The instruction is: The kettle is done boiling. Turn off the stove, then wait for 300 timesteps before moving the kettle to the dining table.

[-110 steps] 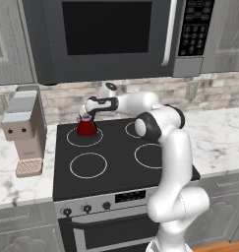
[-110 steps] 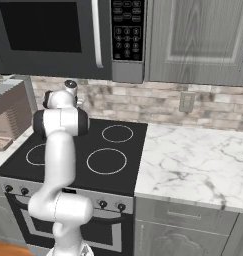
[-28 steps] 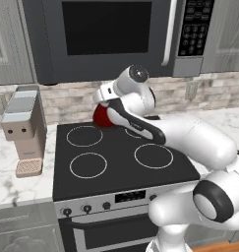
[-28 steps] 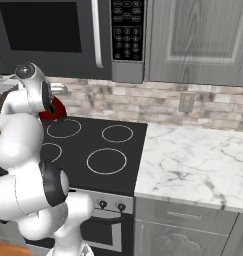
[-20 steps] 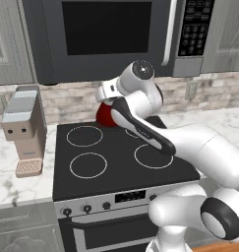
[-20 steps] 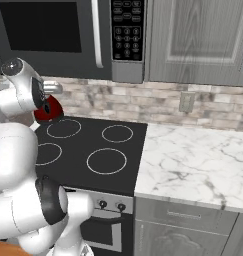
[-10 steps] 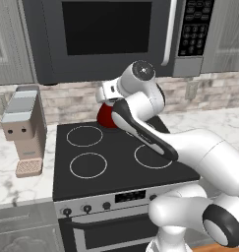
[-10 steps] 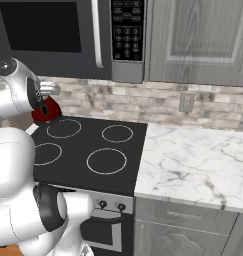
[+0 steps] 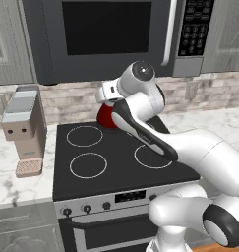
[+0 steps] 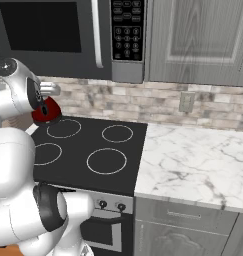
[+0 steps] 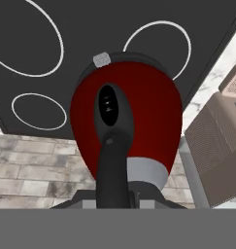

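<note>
The gripper (image 9: 107,93) is clenched on the dark looped handle of the kettle (image 9: 105,115), carrying the small red pot in the air above the rear of the stove (image 9: 116,167), between its two back burner rings. In the hand view the handle runs straight up the middle of the picture from between the finger tips, and the red body of the kettle (image 11: 126,121) hangs directly beyond the hand, with the black glass and white burner outlines behind it. Seen from the right base view, the kettle (image 10: 45,111) sits just under the wrist, near the brick backsplash (image 10: 158,102) and below the microwave (image 10: 68,35). The beige coffee machine (image 9: 23,129) stands on the counter to the stove's left, well apart from the load.

The kettle lies directly below and ahead of the hand, its handle in line with the fingers, so the grasp looks square rather than skewed. The dining table appears in none of the pictures; by judgement the carry is at an early stage, and the coming move likely calls for swinging or driving away from the range while keeping the kettle level.
</note>
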Controlling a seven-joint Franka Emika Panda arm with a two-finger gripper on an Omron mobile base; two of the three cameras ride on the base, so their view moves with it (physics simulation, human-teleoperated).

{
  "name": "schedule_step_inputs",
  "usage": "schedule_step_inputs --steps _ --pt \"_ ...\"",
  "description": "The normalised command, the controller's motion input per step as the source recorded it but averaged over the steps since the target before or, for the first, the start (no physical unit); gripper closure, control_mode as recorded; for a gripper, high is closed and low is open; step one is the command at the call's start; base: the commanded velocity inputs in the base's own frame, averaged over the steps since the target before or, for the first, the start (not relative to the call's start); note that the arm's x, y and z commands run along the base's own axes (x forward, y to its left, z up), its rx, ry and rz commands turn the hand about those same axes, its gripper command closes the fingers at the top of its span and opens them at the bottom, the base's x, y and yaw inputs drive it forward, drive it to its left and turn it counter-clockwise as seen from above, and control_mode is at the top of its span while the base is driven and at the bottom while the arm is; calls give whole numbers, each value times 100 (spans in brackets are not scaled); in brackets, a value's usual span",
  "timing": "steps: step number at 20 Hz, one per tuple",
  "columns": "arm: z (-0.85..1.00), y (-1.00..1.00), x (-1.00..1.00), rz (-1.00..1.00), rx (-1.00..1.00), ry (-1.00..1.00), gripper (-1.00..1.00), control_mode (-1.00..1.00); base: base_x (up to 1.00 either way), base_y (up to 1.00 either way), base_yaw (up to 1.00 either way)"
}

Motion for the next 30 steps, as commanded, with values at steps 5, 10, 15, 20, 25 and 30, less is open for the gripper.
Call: schedule_step_inputs --steps 5,10,15,20,25,30 --pt "0 0 0 0 0 0 100 100 -34 1 -7" --pt "0 0 0 0 0 0 100 100 -51 1 -16" --pt "0 0 0 0 0 0 100 100 -45 8 -31" --pt "0 0 0 0 0 0 100 100 -30 20 -41" --pt "0 0 0 0 0 0 100 100 -17 29 -46" --pt "0 0 0 0 0 0 100 100 -17 34 -51"
